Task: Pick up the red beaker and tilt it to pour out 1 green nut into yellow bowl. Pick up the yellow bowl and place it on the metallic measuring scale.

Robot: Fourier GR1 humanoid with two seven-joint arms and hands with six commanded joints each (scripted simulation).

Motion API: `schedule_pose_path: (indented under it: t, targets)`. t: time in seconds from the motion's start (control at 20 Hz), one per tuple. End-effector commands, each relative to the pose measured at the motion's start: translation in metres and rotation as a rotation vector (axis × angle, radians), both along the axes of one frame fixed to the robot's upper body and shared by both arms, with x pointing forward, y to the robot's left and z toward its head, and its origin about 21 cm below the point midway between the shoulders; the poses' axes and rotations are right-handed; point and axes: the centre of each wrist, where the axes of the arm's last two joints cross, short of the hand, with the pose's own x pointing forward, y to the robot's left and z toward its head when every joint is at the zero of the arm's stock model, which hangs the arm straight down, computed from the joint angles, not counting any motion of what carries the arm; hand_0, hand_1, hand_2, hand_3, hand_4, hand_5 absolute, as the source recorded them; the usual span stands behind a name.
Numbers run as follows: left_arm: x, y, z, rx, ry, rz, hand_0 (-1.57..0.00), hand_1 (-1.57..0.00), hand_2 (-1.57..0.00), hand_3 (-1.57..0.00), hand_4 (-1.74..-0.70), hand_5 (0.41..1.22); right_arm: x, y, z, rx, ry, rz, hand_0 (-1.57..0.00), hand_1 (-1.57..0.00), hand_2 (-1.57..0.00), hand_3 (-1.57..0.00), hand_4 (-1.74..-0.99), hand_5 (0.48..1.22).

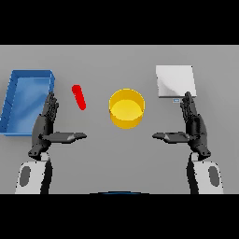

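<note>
The big grey table [121, 158] holds everything out in a row, so each thing is easy for an arm to reach. On the far left sits a blue box-shaped tray [11, 100] with low walls. On the far right sits the flat, shiny, silver-white square measuring scale [174, 80], ready for the bowl to go on it. In the middle stands the round yellow bowl [126, 108], and I can see no nut in it. Just left of the bowl is the thin red beaker [79, 97], leaning at a slant and well apart from the bowl. The left hand [45, 127] is near the beaker but does not touch it. Its fingers are straight and wide, thumb out, holding nothing. The right hand [193, 127] waits near the scale the same way, wide and holding nothing.
</note>
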Motion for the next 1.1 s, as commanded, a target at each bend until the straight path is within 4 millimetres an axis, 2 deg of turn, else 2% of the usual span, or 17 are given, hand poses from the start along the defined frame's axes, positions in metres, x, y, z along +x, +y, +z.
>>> schedule_pose_path:
  t: [0.0,0.25,0.3,0.4,0.55,0.6,0.8,0.85,0.95,1.05]
  targets:
    - [0.000,0.000,0.000,-0.001,0.000,0.001,0.00,0.00,0.00,0.00,-1.14,0.660,0.000,0.001,0.000,0.001,0.000,0.000,0.00,0.00,0.00,0.00,-1.071,0.578]
    - [-0.004,-0.003,-0.001,-0.001,-0.003,-0.005,0.00,0.00,0.00,0.00,-1.14,0.660,0.001,0.005,0.001,0.000,-0.003,0.000,0.00,0.00,0.00,0.00,-1.071,0.578]
    - [-0.014,-0.004,0.007,0.075,-0.055,-0.042,0.00,0.00,0.00,0.00,-1.14,0.660,-0.007,0.004,0.005,-0.155,-0.087,0.010,0.00,0.00,0.00,0.00,-1.071,0.578]
    - [-0.029,-0.003,0.018,0.154,-0.080,-0.075,0.00,0.00,0.00,0.00,-1.14,0.660,-0.016,0.008,0.009,-0.300,-0.149,0.025,0.00,0.00,0.00,0.00,-1.066,0.576]
    - [-0.035,-0.006,0.024,0.195,-0.038,-0.100,0.00,0.00,0.00,0.00,-1.14,0.657,-0.020,0.012,0.010,-0.341,-0.154,0.037,0.00,0.00,0.00,0.00,-1.084,0.585]
    - [-0.033,-0.003,0.025,0.200,-0.022,-0.097,0.00,0.00,0.00,0.00,-1.14,0.655,-0.019,0.011,0.012,-0.323,-0.153,0.049,0.00,0.00,0.00,0.00,-1.103,0.592]
    - [-0.021,-0.013,0.019,0.196,0.022,-0.116,0.00,0.00,0.00,0.00,-1.14,0.648,-0.017,0.013,0.017,-0.295,-0.166,0.074,0.00,0.00,0.00,0.00,-1.163,0.624]
    - [-0.014,-0.016,0.016,0.203,0.041,-0.120,0.00,0.00,0.00,0.00,-1.14,0.647,-0.017,0.013,0.017,-0.274,-0.163,0.085,0.00,0.00,0.00,0.00,-1.180,0.627]
    - [0.001,-0.009,0.013,0.205,0.056,-0.108,0.00,0.00,0.00,0.00,-1.16,0.645,-0.018,0.010,0.017,-0.258,-0.157,0.085,0.00,0.00,0.00,0.00,-1.197,0.627]
    - [0.012,-0.007,-0.001,0.205,0.064,-0.116,0.00,0.00,0.00,0.00,-1.18,0.650,-0.018,0.008,0.015,-0.250,-0.156,0.087,0.00,0.00,0.00,0.00,-1.215,0.628]
